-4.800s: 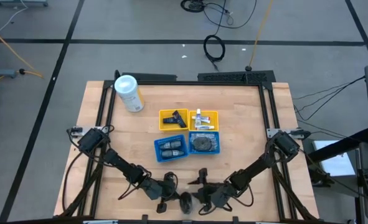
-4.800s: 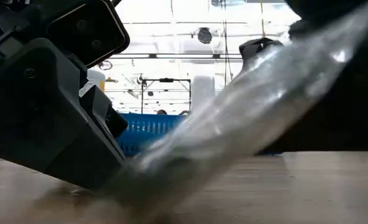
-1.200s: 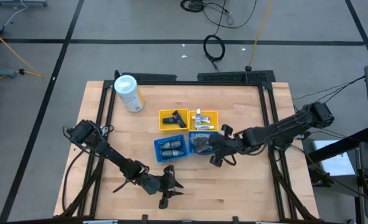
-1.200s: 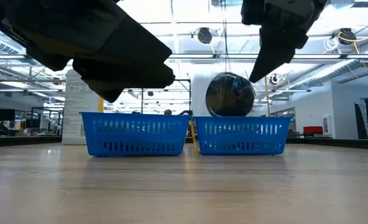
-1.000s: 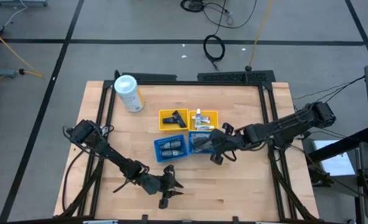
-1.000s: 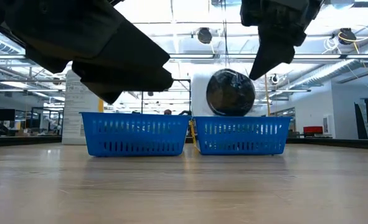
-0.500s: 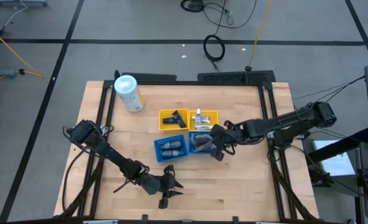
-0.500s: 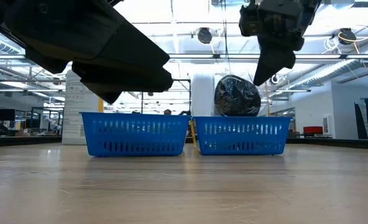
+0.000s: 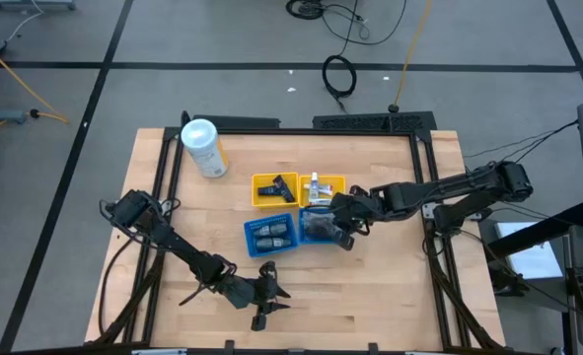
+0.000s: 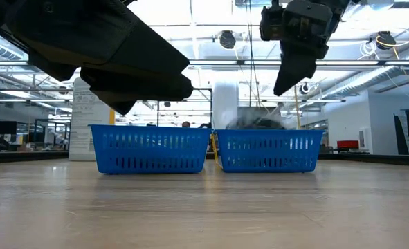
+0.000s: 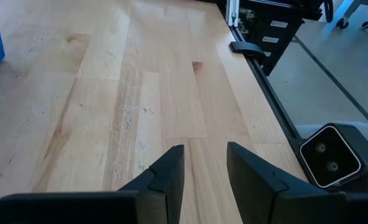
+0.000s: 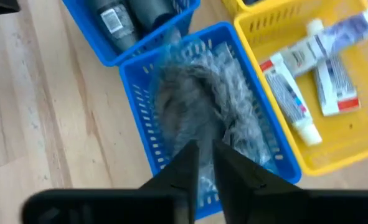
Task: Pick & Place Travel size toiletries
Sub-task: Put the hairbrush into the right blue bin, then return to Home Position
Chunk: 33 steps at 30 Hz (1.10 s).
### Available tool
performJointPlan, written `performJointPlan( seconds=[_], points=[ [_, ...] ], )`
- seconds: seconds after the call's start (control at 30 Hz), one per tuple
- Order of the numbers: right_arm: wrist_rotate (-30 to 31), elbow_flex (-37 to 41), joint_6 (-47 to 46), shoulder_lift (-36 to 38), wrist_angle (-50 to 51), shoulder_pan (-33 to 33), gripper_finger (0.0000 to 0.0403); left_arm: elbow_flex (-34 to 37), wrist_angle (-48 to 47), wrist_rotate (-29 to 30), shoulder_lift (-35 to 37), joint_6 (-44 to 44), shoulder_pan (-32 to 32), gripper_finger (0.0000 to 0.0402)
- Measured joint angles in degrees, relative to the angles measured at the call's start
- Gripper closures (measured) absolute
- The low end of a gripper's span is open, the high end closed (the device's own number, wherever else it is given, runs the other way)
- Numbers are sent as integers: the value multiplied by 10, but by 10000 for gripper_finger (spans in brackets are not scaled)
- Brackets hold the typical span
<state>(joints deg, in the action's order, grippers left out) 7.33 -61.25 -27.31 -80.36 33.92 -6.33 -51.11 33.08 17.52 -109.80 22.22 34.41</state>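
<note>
We see the right gripper (image 9: pixel 344 229) hanging over the right-hand blue tray (image 9: pixel 342 240) near the middle of the counter (image 9: pixel 390 296), its fingers (image 12: pixel 187 163) drawn close with only a thin slit between them and nothing held. Below it, the grey clear-wrapped pieces (image 12: pixel 203 118) lie inside that tray, filling most of it. The left-hand blue tray (image 9: pixel 251 242) just beside it holds dark bottles (image 9: pixel 273 234). Behind these, toward the far edge, one yellow tray (image 9: pixel 258 202) holds small black pieces (image 9: pixel 277 186) and the other yellow tray (image 12: pixel 352 140) holds small white tubes (image 12: pixel 311 74). A white canister (image 9: pixel 202 147) stands near the far left corner. Our left gripper (image 9: pixel 267 299) rests near the front edge, empty, its fingers (image 11: pixel 169 177) a little apart.
</note>
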Motion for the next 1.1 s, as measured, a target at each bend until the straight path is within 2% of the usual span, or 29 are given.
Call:
performJointPlan(
  seconds=[0.23,0.33,0.43,0.57,0.73,0.8,1.1],
  points=[
    [1,0,65,0,-38,0,292,0,1,1,0,-6,-1,279],
    [2,0,87,0,-49,0,277,0,14,5,2,8,-6,279],
    [6,0,105,7,-49,0,275,0,0,6,35,6,-11,279],
    [49,2,131,38,-49,-9,285,0,-93,33,115,-39,-13,279],
    [92,52,132,114,-95,-25,301,18,-251,165,230,-60,-21,279],
    [91,86,131,149,-121,-32,305,37,-294,191,279,-55,-27,279],
    [91,254,116,315,-260,-56,310,177,-296,197,495,-52,-93,279]
  ],
)
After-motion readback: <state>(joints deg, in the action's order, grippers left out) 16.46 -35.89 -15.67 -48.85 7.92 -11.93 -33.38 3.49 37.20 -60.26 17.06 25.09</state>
